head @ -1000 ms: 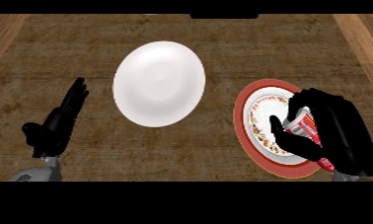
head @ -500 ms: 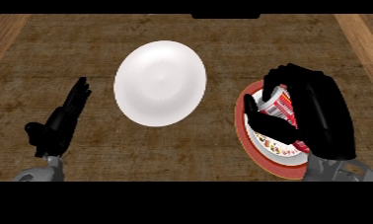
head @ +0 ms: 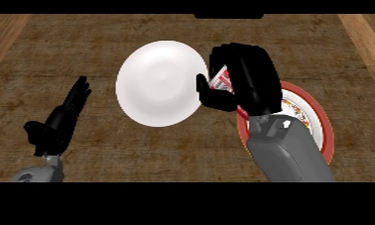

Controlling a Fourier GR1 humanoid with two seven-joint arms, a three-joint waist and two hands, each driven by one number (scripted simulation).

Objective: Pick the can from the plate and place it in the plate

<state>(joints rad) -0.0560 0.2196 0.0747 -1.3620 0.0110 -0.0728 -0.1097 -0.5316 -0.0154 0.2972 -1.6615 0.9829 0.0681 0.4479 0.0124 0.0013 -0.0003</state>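
Observation:
My right hand (head: 245,78) is curled round a red and white can (head: 221,80), only a strip of which shows between thumb and fingers. It hovers between the two plates, at the right rim of the plain white plate (head: 157,83). The red-rimmed patterned plate (head: 311,120) lies at the right, partly hidden by my right forearm. At the lower left my left hand (head: 62,120) rests open with its fingers straight, well apart from both plates.
The counter's top is dark brown wood grain, with lighter wooden strips along the far left (head: 11,30) and far right (head: 362,30) edges. A dark object (head: 227,16) sits at the top middle edge.
My right hand has lifted the can off the red-rimmed plate and carried it up and to the left, to the white plate's rim. The left hand has stayed still.

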